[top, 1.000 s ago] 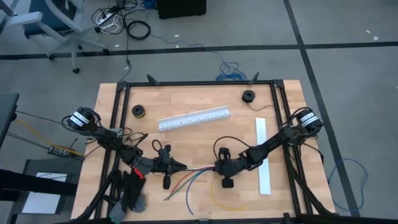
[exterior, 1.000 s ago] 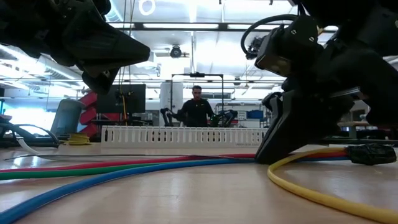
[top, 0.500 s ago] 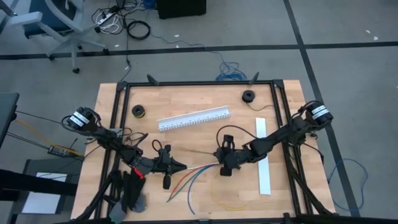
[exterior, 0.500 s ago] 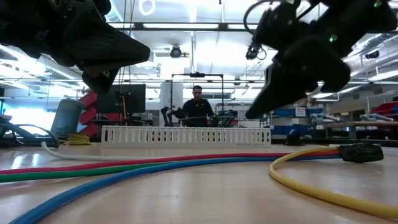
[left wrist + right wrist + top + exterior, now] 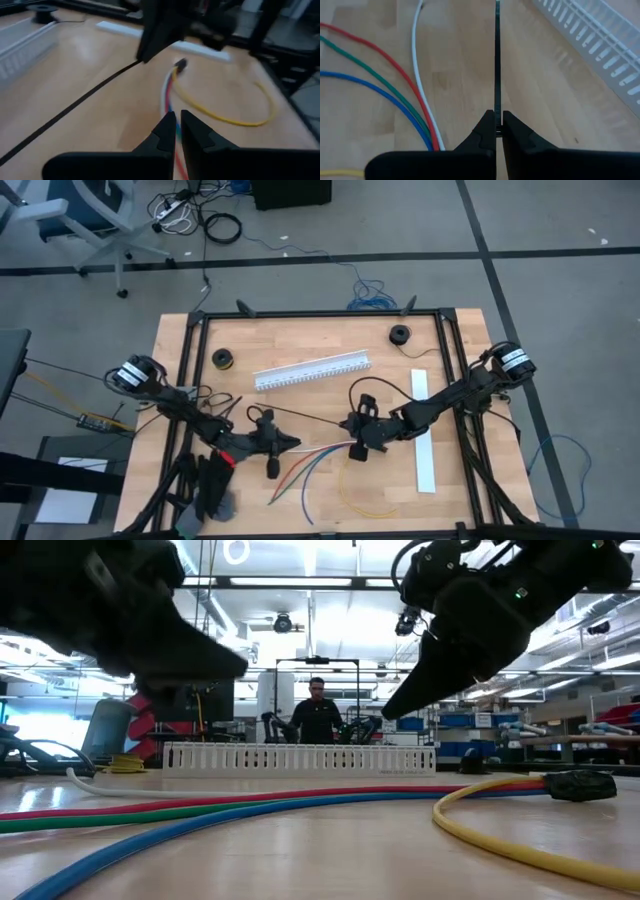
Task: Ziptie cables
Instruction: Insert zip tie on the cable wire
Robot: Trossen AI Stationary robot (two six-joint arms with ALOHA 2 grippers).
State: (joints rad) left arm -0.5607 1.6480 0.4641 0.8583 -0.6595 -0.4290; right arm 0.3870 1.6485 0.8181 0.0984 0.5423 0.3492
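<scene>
Pale wooden tabletop point(image 5: 320, 395): our right gripper point(image 5: 496, 131) pinches a thin black zip tie point(image 5: 497, 60); thin loose coloured cables point(image 5: 312, 463) fan toward six o'clock. Our left gripper point(image 5: 177, 131) hovers shut, empty. Tie may slip sideways.

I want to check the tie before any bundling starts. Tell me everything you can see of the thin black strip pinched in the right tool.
The black strip is a thin, narrow, flexible band, probably plastic, and looks like a zip tie. One end is pinched between the shut fingers of the right tool. From there it runs out straight over the wooden table, towards the left arm's side, alongside the white cable and apart from it. Its far end is in the air above the wood.
</scene>
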